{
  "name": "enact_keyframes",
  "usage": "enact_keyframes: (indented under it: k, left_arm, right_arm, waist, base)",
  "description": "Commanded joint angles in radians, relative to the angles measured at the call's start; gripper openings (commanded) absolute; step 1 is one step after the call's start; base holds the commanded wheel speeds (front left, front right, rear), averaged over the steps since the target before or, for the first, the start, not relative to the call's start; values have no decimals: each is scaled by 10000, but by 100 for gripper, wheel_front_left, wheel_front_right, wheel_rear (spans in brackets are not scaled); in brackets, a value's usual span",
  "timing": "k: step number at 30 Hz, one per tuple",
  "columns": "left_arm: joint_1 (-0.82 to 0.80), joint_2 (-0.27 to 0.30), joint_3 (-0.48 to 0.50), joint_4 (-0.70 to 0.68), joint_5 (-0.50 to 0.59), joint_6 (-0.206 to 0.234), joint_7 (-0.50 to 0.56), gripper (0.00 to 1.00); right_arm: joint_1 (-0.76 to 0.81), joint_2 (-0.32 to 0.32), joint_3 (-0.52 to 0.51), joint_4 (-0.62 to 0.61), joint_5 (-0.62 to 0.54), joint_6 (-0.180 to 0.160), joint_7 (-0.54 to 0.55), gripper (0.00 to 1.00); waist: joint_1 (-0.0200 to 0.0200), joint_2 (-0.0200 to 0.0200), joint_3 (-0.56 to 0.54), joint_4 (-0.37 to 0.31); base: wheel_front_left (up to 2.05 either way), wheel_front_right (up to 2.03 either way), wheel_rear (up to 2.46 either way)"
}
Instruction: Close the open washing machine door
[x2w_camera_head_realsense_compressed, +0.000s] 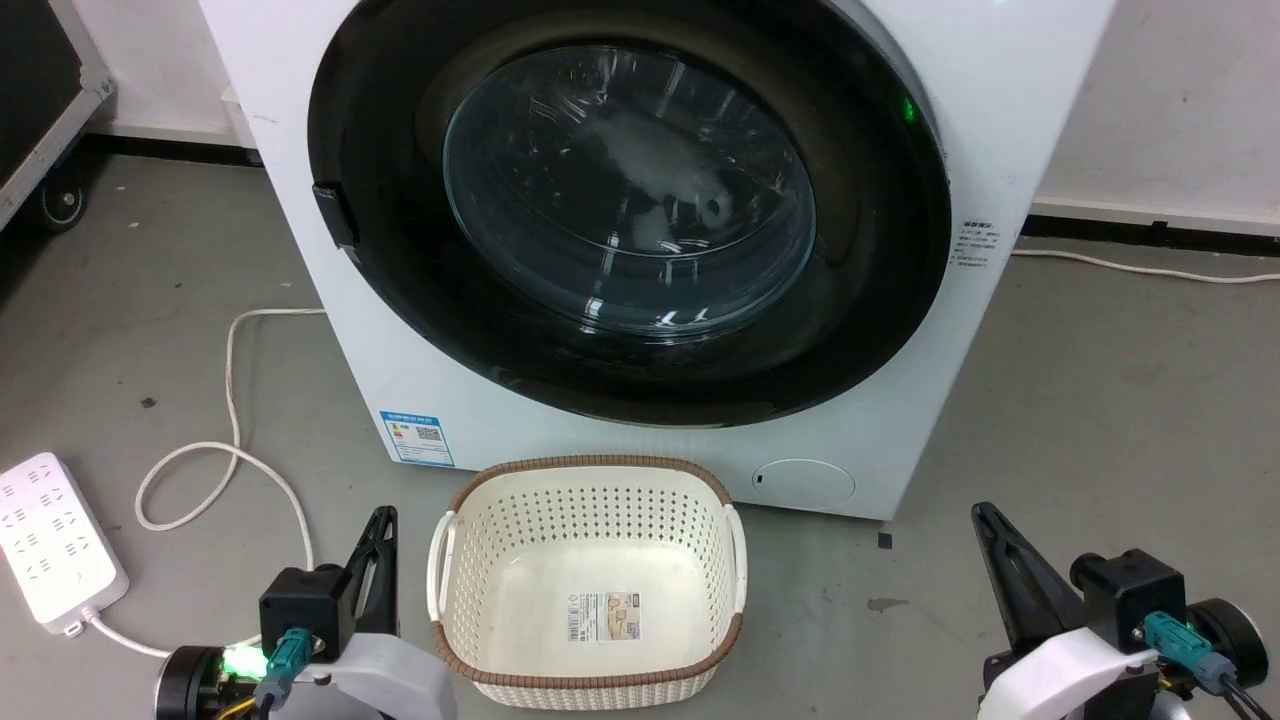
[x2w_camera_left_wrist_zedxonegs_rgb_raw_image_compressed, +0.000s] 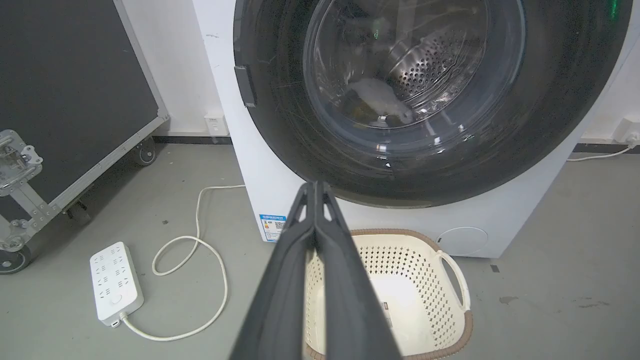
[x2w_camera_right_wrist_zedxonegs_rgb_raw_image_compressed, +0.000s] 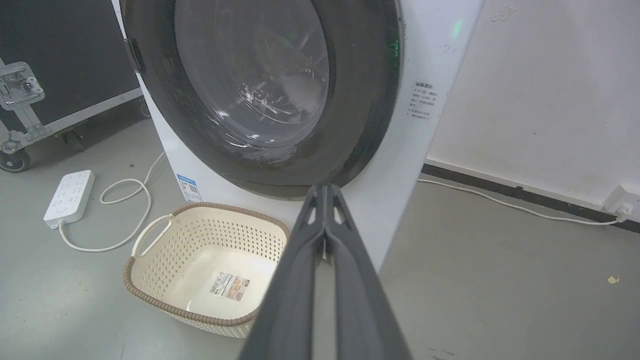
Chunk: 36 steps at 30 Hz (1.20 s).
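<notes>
Nearest, the left gripper (x2w_camera_head_realsense_compressed: 381, 528) and the right gripper (x2w_camera_head_realsense_compressed: 992, 527) sat low at either side, each with its two fingers pressed together and holding nothing. Between them a cream basket (x2w_camera_head_realsense_compressed: 590, 466) stood on the grey floor (x2w_camera_head_realsense_compressed: 1100, 420), just before the washing machine (x2w_camera_head_realsense_compressed: 480, 395). Behind it, the washing machine door (x2w_camera_head_realsense_compressed: 390, 260) lay flat against the white front, its black rim ringing the glass.

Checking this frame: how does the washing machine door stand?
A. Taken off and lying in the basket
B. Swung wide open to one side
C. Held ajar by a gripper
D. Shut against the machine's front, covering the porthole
D: the washing machine door lies with its black rim flat against the front of the washing machine, and the drum is seen through its glass.
</notes>
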Motion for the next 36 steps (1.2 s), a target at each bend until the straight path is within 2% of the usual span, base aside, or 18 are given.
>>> enact_keyframes:
  k: [1,36]
  left_arm:
    - [-151,-3,24,-41,18,30,1,0]
    - [-151,-3,24,-41,18,30,1,0]
  right_arm:
    - [-139,45,3,-57,-51,-7,5,0]
    - [-139,45,3,-57,-51,-7,5,0]
  waist:
    - [0,0,0,0]
    - [0,0,0,0]
  base:
    - [0,0,0]
    - [0,0,0]
